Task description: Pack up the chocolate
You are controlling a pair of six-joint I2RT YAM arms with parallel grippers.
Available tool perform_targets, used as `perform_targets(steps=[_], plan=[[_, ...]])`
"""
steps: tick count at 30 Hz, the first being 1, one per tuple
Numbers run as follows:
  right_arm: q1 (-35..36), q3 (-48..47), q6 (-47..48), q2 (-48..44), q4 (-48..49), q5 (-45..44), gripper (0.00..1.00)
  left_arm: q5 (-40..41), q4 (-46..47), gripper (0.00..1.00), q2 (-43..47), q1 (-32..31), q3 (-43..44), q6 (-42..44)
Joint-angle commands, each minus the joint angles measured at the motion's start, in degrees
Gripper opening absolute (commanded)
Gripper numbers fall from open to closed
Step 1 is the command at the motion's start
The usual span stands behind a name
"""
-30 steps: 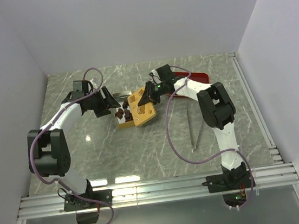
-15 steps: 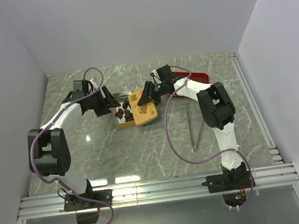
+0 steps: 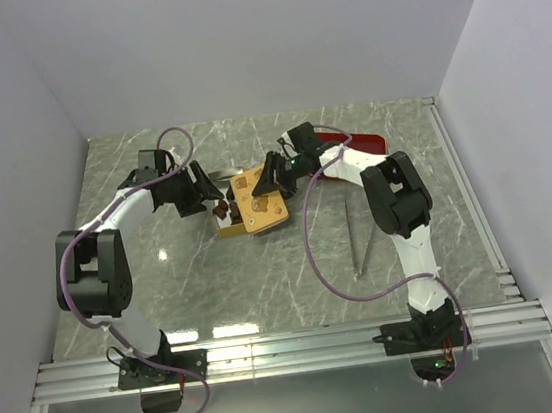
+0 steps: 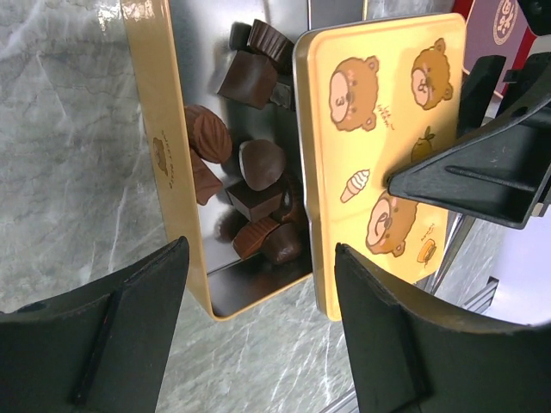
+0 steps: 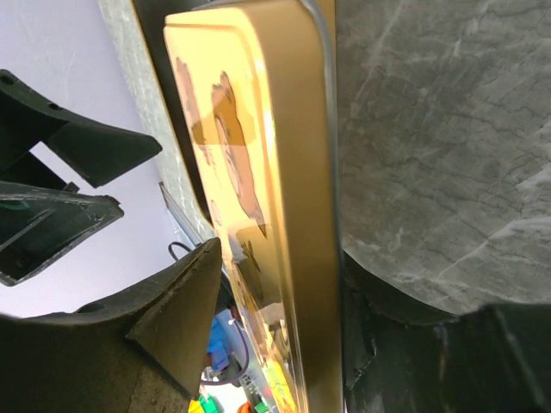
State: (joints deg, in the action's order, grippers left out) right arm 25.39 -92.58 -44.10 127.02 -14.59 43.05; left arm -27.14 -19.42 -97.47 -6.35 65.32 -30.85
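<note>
Marble table (image 3: 265, 278) carries, nearest the arm bases on the right, thin metal tongs (image 3: 360, 237) lying with their long axis running near to far. Beyond them, mid-table, sits the gold tin (image 4: 164, 138), its long axis also running roughly near to far, the far end leaning a little left in the top view. The chocolate (image 4: 261, 163) lies inside the tin, a handful of dark and reddish-brown lumps strung in a loose row along the tin's length, crowded into the left strip that is uncovered. The yellow lid (image 4: 379, 112), printed with bears, lies lengthwise parallel to the tin and covers its right part, overhanging the right side.

The left arm rises from its base, bends at the elbow and reaches in from the left; the left gripper (image 3: 203, 189) hangs just above the tin's left side with its jaws spread wide, holding nothing. The right arm reaches forward and folds back leftward at the wrist; the right gripper (image 3: 271, 179) is opening at the lid's right edge, one finger on the printed face, the rim between the fingers. Farthest back lies the red tray (image 3: 359, 143), behind the right forearm.
</note>
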Motion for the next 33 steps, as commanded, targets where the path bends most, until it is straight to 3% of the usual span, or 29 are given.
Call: perform_targets(steps=[1,22,33], plan=[[0.72,-0.76,-0.82,0.51,1.23,0.11,0.58,-1.25,2.28,0.74,-0.35,-0.07,-0.1,0.35],[2.21,-2.78,-3.54,2.09,-4.31,-6.4,0.6,-3.27,4.3,0.73,-3.25,-0.07,0.77,0.35],[3.44,-8.06,-3.1,5.43,-11.86,-9.56,0.62,-4.42,4.83,0.73,-3.69,-0.42,0.77,0.0]])
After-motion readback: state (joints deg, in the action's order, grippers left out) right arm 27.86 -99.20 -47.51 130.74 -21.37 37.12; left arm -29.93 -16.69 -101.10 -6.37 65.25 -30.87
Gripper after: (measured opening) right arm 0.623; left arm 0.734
